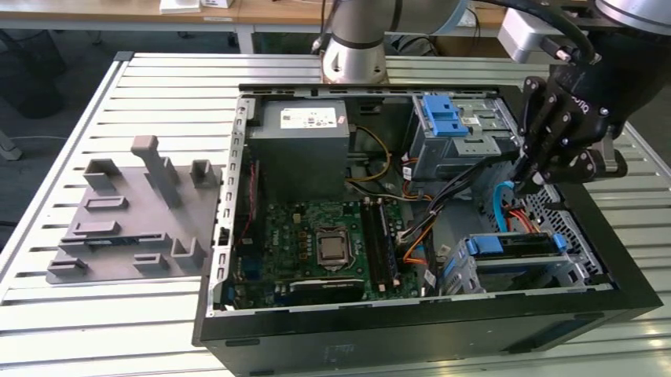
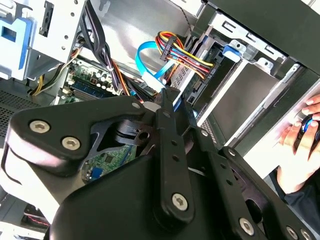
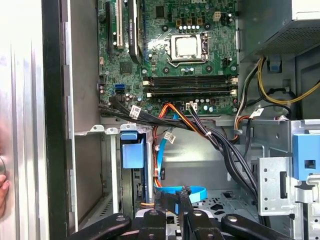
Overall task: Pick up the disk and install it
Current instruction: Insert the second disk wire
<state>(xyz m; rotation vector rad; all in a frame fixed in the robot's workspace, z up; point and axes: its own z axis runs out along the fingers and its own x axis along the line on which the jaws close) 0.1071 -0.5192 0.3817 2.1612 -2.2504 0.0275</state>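
The disk [image 1: 511, 246] lies flat in the drive cage at the corner of the open computer case [image 1: 419, 334] on the exterior view's right, dark between its blue side rails. In the first wrist view the disk's blue rail end [image 3: 132, 152] shows in the bay slot. My black gripper [image 1: 521, 182] hangs inside the case just above and behind the disk, not touching it. Its fingers [image 3: 162, 207] are slightly open with nothing between them, beside a light blue flat cable [image 3: 192, 192]. In the second wrist view the gripper [image 2: 167, 95] points at a bundle of coloured wires [image 2: 182, 52].
A grey power supply box [image 1: 304, 149] and motherboard [image 1: 325, 243] fill the case's middle. An upper drive cage with a blue latch [image 1: 449, 118] stands behind the gripper. Black cables [image 3: 220, 142] cross the bay. A grey fixture [image 1: 137, 212] sits on the table. A person's hand [image 2: 300, 135] is beside the case.
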